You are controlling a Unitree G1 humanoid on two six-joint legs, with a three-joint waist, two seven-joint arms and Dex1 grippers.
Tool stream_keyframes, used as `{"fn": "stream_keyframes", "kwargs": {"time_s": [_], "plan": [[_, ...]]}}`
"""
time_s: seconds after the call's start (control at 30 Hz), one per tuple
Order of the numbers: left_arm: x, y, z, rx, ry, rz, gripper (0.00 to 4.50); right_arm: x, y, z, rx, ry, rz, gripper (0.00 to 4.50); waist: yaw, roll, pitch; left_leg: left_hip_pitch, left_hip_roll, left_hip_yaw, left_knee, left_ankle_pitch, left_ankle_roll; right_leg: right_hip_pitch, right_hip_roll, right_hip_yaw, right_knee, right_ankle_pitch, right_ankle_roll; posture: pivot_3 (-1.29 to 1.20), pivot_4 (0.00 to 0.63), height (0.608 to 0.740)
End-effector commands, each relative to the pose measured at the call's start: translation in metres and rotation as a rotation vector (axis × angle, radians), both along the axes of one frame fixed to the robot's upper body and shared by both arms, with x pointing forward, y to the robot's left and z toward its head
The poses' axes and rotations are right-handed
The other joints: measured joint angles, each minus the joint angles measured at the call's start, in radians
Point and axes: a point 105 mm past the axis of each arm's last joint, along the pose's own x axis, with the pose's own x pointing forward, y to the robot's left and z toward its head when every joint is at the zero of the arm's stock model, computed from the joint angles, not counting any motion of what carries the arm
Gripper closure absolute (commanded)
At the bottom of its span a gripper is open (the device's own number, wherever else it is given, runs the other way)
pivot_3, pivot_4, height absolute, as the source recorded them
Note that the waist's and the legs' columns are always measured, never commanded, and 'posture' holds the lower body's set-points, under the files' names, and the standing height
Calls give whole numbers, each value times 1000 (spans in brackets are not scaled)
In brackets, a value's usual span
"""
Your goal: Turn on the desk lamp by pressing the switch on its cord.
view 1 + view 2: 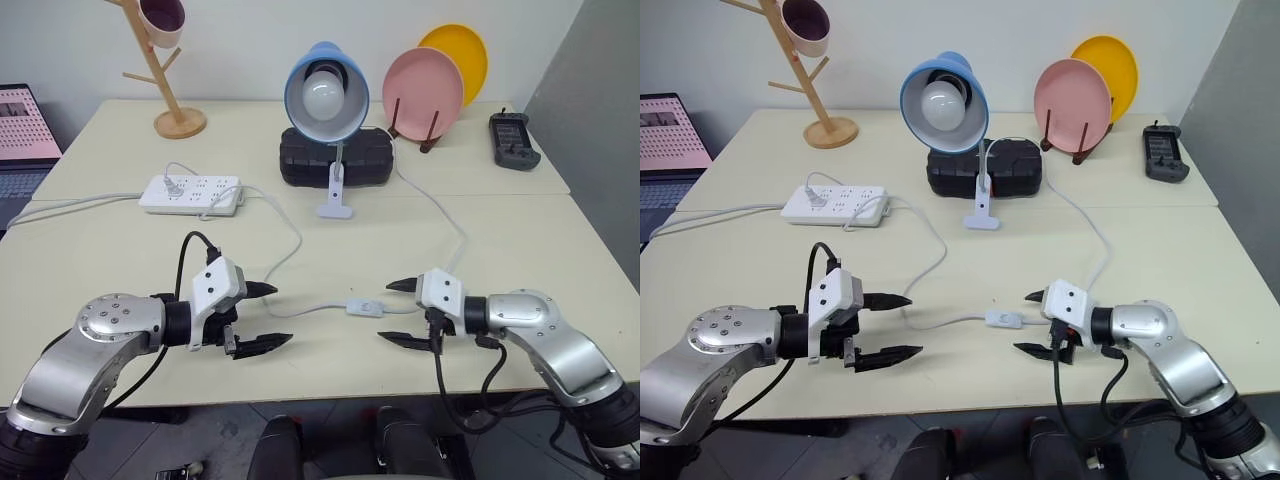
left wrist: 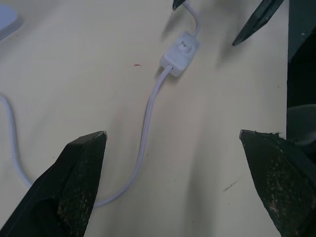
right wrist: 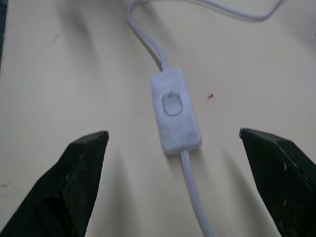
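The desk lamp [image 1: 326, 95] stands near the back of the worktop [image 1: 120, 270], its blue shade facing the camera; its stem and small base hide part of the black case [image 1: 335, 158] behind it. The wooden mug stand [image 1: 165, 75] is cut off at the top edge, and the pink plate [image 1: 422, 93] overlaps most of the yellow plate [image 1: 455, 55]. The bulb is not lit.

The cord [image 1: 450, 225] runs from the lamp in a loop down to the switch [image 1: 367, 308], which lies flat near the front edge of the worktop, between the two grippers, then on toward the power strip [image 1: 191, 193]. In the right wrist view the switch [image 3: 174, 109] lies between the fingers but past their tips, its oval button facing up.

The left gripper [image 1: 262, 317] reaches in from the left, pointing toward the switch, fingers spread wide and grasping nothing. The right gripper [image 1: 400, 312] mirrors it from the right, just beside the switch, fingers released and empty, one above the other. Both forearms lie low, angled inward over the front edge.
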Motion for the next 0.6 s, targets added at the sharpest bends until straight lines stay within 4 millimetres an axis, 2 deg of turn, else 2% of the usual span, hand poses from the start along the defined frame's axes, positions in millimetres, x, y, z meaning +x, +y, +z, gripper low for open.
{"fn": "stream_keyframes", "kwargs": {"time_s": [0.03, 0.2, 0.23, 0.3, 0.4, 0.6], "plan": [[-6, -10, 12, -23, -43, -40, 0, 2, 8, 2, -25, -98, 63, 48, -1, 0, 0, 0, 0, 0, 0, 0, 0, 0, 0, 0, 0, 0, 0, 0, 150, 740], [-8, -11, 8, -8, -45, -54, 0, 10, 13, -2, 7, -98, 50, 48, -1, 0, 0, 0, 0, 0, -1, 0, 0, 0, 0, 0, 0, 1, 2, 0, 150, 740], [-8, -11, 8, -10, -43, -52, 0, 11, 13, -3, 7, -96, 49, 219, -1, 0, 0, 0, 0, 0, -1, 0, 0, 0, 0, 0, 0, 1, 2, 0, 150, 740], [-8, -11, 8, -17, -40, -51, 0, 12, 13, -5, 4, -96, 51, 577, -1, 0, 0, 0, 0, 0, -1, 0, 0, 0, 0, 0, 1, 1, 2, 0, 150, 740], [-10, -14, 9, -29, -35, -56, 0, 14, 12, -6, -4, -109, 55, 1490, -1, 0, 0, 0, 0, 0, -1, 0, 0, 0, 0, 0, 1, 1, 1, 0, 150, 740], [-11, -16, 8, -35, -34, -51, 0, 16, 9, -10, -45, -149, 77, 3010, -1, 0, 0, 0, 0, 0, 0, 0, 0, 0, 0, 0, 1, 1, 1, 0, 150, 740]]}}
